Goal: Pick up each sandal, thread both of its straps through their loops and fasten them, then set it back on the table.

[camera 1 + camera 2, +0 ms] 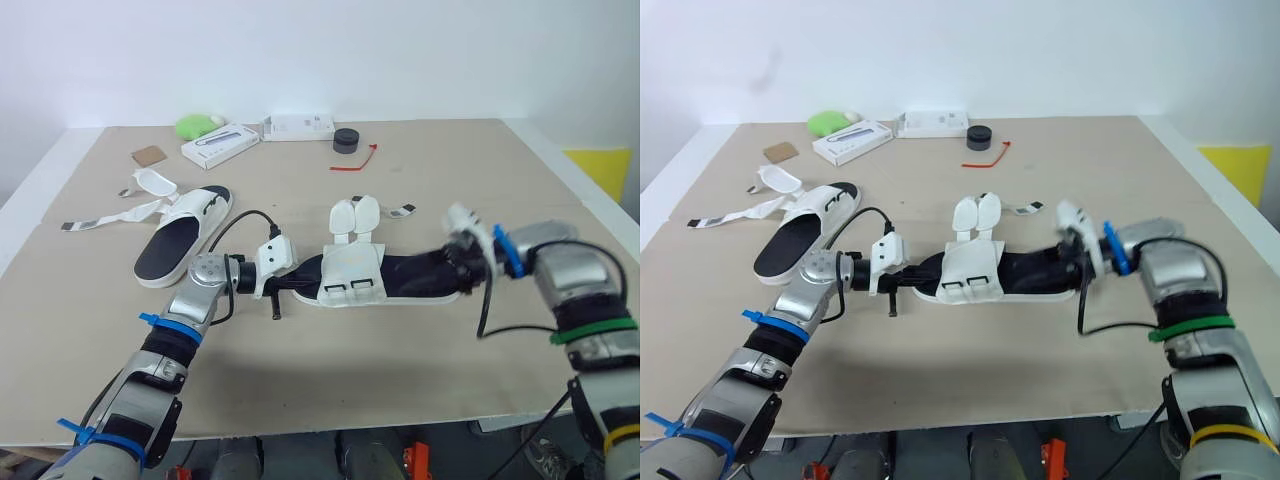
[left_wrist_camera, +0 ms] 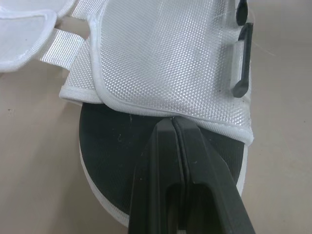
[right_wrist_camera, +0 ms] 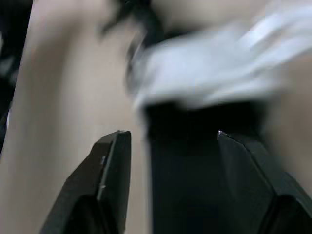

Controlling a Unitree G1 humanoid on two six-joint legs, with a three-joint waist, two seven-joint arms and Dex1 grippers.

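Sandal [image 1: 352,272] on table [image 1: 400,380], left gripper [image 2: 174,122] closed tight at its upper's edge, right gripper [image 3: 170,134] part open at its other end.

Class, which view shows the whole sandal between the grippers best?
Left eye view: the sandal shows whole, as in the right eye's. The left wrist view gives one end, the right wrist view some black footbed.

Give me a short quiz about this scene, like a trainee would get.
1. True or false: the left fingers are spread wide apart.
2. What colour is the tie beside the black puck? A red, B blue, C yellow.
3. Fill in: ___ sandals are in view.
Key: 1 false, they are shut. 2 A. 3 two: the middle sandal and the left sandal.
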